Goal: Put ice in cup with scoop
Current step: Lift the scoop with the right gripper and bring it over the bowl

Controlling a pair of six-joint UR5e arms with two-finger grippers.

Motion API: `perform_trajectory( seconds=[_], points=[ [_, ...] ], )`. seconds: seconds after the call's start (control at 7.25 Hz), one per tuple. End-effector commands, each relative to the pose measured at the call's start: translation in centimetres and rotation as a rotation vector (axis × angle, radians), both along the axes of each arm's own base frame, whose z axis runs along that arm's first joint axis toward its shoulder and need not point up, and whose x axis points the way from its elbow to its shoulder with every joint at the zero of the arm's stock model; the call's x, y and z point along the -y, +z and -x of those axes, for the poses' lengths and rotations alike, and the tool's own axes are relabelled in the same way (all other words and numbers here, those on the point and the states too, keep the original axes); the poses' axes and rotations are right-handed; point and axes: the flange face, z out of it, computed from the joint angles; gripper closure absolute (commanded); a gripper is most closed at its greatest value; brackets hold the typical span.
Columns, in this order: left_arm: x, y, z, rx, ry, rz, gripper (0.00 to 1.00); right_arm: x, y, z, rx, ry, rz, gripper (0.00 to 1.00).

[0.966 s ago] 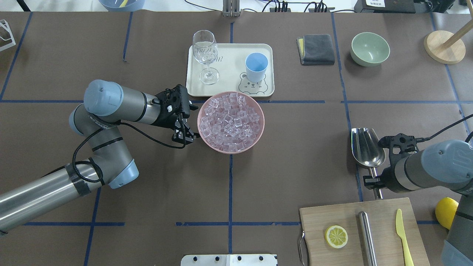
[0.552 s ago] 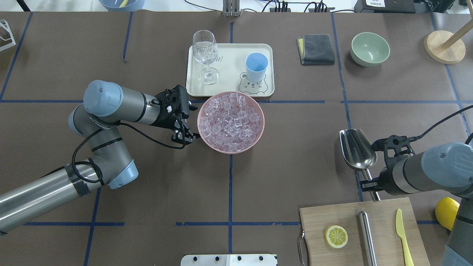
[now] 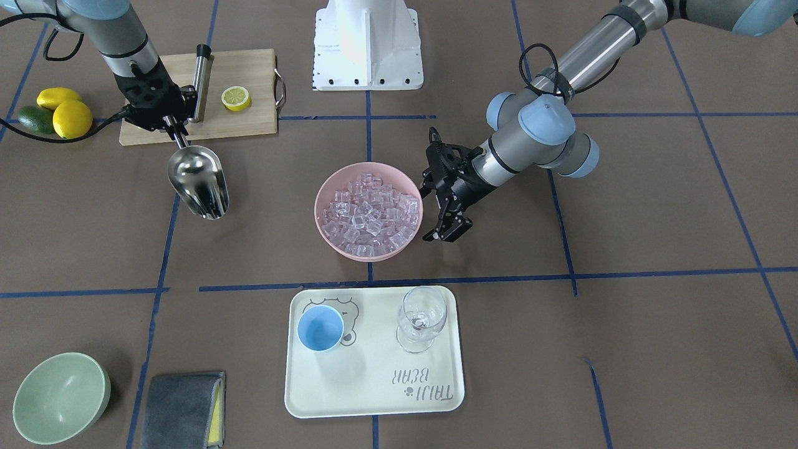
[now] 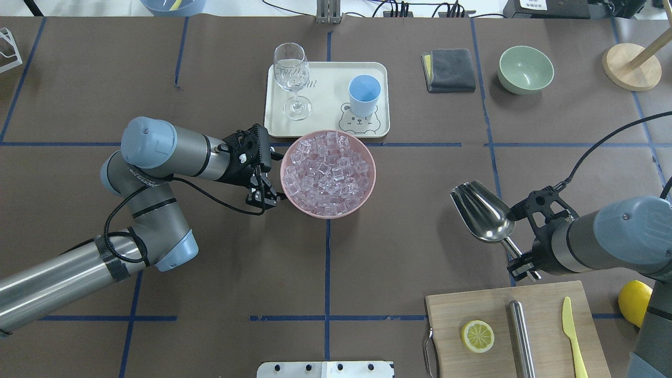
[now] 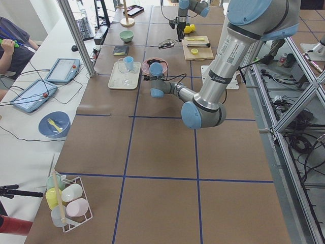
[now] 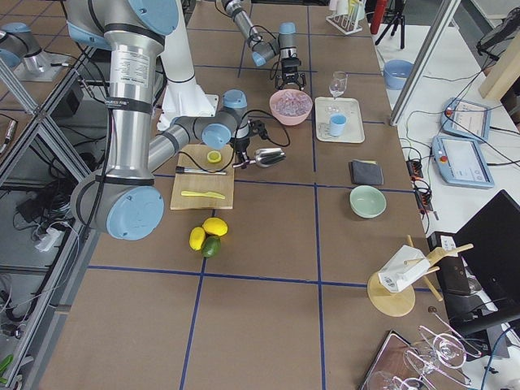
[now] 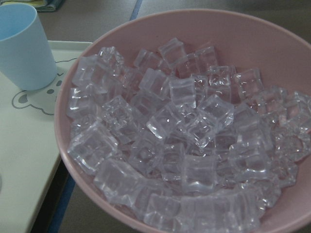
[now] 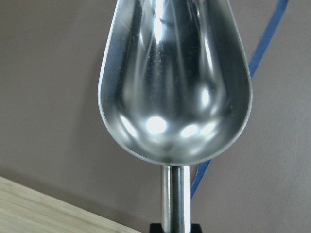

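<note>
**Front-facing view:** the right gripper (image 3: 169, 125), upper left, is clamped on the handle of the scoop (image 3: 198, 178), whose trough points down-frame. At centre the ice (image 3: 368, 212) is heaped in a pink bowl (image 3: 349, 252). The left gripper (image 3: 446, 232) stands just right of the bowl, its fingers parted with nothing between them. The cup (image 3: 320, 328) sits at lower centre on a cream tray (image 3: 374, 386), beside a wine glass (image 3: 423, 318).

**Overhead view:** the scoop lies right of centre, its trough aimed to the upper left and well apart from the bowl. The cup stands at upper centre, just above the bowl.

**Left view:** the cup, bowl and scoop appear small at upper centre, too small to show how the jaws stand.

**Right view:** the near arm holds the scoop above the table, beside a cutting board (image 6: 203, 183).

**Left wrist view:** ice fills the bowl, with the cup at upper left on the tray.

**Right wrist view:** the trough is empty, and its handle runs to the bottom edge
</note>
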Motion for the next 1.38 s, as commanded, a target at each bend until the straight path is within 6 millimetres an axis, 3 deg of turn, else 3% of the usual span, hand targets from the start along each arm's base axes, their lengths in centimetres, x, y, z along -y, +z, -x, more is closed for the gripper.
perform_trajectory(
  seconds=[0.0,0.14,0.41,0.55,0.69,1.1,1.24],
  points=[
    [-0.1,0.1,0.0,-0.001,0.002,0.000,0.00,2.6,-8.9,1.9,-0.048,-0.166,-0.150,1.00],
    [-0.1,0.1,0.0,-0.001,0.000,-0.001,0.00,4.5,-13.6,1.8,-0.075,-0.170,-0.150,1.00],
    [-0.1,0.2,0.0,-0.001,0.000,-0.001,0.00,4.0,-19.8,3.0,-0.208,-0.206,-0.069,1.00],
    [-0.1,0.2,0.0,-0.001,0.000,-0.001,0.00,3.5,-21.7,3.4,-0.214,-0.212,-0.063,1.00],
    [-0.1,0.1,0.0,-0.002,0.000,0.000,0.00,3.4,-22.1,3.8,-0.211,-0.214,-0.062,1.00],
    [-0.1,0.2,0.0,-0.001,0.000,0.001,0.00,6.5,-25.5,9.4,-0.296,-0.323,-0.066,1.00],
    [-0.1,0.1,0.0,-0.002,0.000,0.002,0.00,6.4,-26.2,9.2,-0.330,-0.365,-0.061,1.00]
  ],
)
